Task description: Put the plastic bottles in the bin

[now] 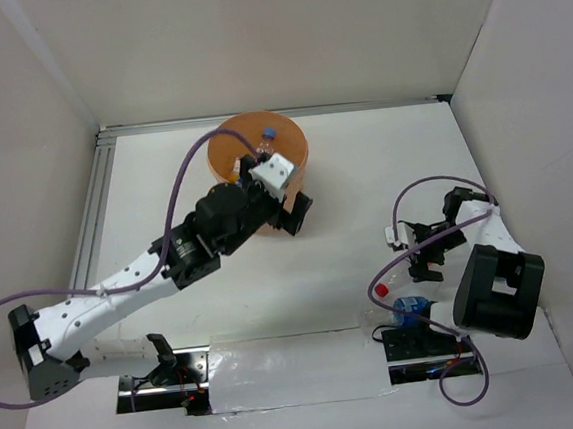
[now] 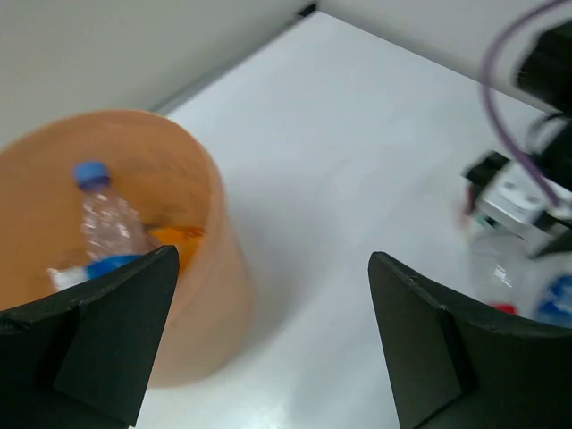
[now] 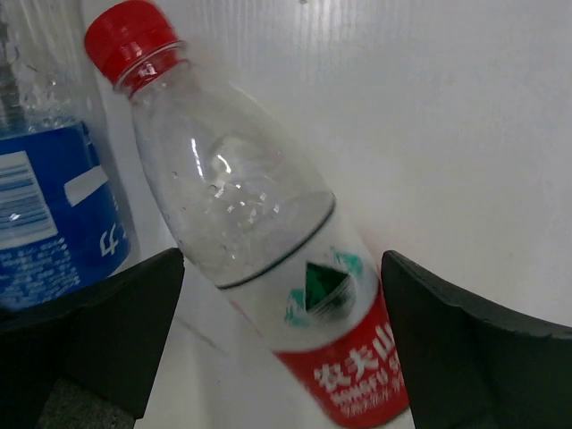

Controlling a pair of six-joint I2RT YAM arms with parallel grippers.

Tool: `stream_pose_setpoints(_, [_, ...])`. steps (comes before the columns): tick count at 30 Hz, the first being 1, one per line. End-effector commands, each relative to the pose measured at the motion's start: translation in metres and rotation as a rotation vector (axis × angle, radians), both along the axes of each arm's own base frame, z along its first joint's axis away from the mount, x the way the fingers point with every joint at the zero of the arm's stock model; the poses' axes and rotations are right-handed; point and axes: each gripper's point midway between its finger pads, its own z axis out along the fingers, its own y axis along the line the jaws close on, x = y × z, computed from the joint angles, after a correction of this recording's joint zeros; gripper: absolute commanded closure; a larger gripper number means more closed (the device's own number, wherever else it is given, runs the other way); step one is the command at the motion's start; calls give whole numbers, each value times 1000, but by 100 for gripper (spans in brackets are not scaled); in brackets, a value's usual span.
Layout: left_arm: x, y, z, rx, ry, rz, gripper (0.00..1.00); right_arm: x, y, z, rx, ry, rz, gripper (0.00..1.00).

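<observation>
The left gripper (image 2: 273,261) hangs with jaws spread wide and empty. The bin (image 2: 210,295) sits at the left of its view, a blue-capped clear bottle (image 2: 109,223) inside. The right gripper (image 3: 281,261), also wide open, straddles a red-capped bottle (image 3: 255,232) lying centre frame, not gripped. A blue-labelled bottle (image 3: 49,223) lies at left.

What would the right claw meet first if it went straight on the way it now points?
The right claw would most likely meet the red-capped clear bottle first: it lies between the open fingers. The blue-labelled bottle sits off to one side.
</observation>
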Motion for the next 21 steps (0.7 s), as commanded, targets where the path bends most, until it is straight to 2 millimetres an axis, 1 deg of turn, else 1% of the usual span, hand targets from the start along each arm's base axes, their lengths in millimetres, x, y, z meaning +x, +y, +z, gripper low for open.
stream_pose_setpoints(1, [-45, -22, -45, -15, 80, -156, 0, 36, 5, -15, -67, -304, 358, 2])
stream_pose_setpoints(2, [-55, -26, -53, -37, 104, -173, 0, 37, 8, -19, -68, -297, 340, 2])
stream_pose_setpoints(3, [-73, -36, -59, -47, 116, -235, 0, 34, 15, -26, -68, -279, 363, 2])
stream_pose_setpoints(4, [-84, -43, -73, -58, 135, -280, 0, 38, 15, -30, -80, -277, 373, 2])
stream_pose_setpoints(5, [-94, -49, -77, -67, 147, -308, 0, 34, 18, -36, -71, -262, 384, 5])
stream_pose_setpoints(6, [-100, -55, -85, -63, 161, -326, 0, 32, 18, -39, -80, -246, 396, 15])
stream_pose_setpoints(7, [-109, -64, -98, -39, 176, -353, 0, 33, 19, -43, -75, -232, 393, 24])
stream_pose_setpoints(8, [-113, -68, -101, -48, 193, -358, 0, 40, 17, -37, -82, -239, 367, 34])
stream_pose_setpoints(9, [-116, -71, -111, -47, 223, -369, 0, 59, 23, -20, -41, -282, 338, 45])
stream_pose_setpoints(10, [-124, -74, -123, -30, 236, -394, 0, 63, 27, -11, 0, -266, 312, 58])
stream_pose_setpoints(11, [-127, -78, -128, -32, 234, -404, 0, 93, 27, 20, 17, -322, 254, 62])
stream_pose_setpoints(12, [-128, -78, -131, -41, 239, -403, 0, 87, 35, 19, 77, -279, 213, 65])
stream_pose_setpoints(13, [-133, -77, -141, -29, 246, -412, 0, 114, 43, 55, 155, -336, 179, 69])
stream_pose_setpoints(14, [-133, -77, -149, -25, 249, -411, 0, 128, 50, 75, 198, -355, 155, 71])
stream_pose_setpoints(15, [-133, -77, -152, -29, 246, -412, 0, 139, 57, 94, 255, -330, 81, 72])
stream_pose_setpoints(16, [-140, -78, -157, -40, 254, -436, 0, 163, 75, 140, 326, -412, 93, 74])
stream_pose_setpoints(17, [-140, -78, -163, -35, 257, -435, 0, 176, 85, 155, 375, -408, 76, 74])
stream_pose_setpoints(18, [-142, -78, -166, -35, 260, -447, 0, 185, 98, 174, 417, -421, 69, 74])
stream_pose_setpoints(19, [-146, -78, -174, -28, 275, -452, 0, 190, 112, 194, 480, -377, 10, 74])
stream_pose_setpoints(20, [-148, -75, -183, -12, 285, -450, 0, 210, 142, 236, 544, -491, 74, 74])
stream_pose_setpoints(21, [-149, -73, -188, -9, 297, -446, 0, 217, 158, 256, 584, -509, 64, 72])
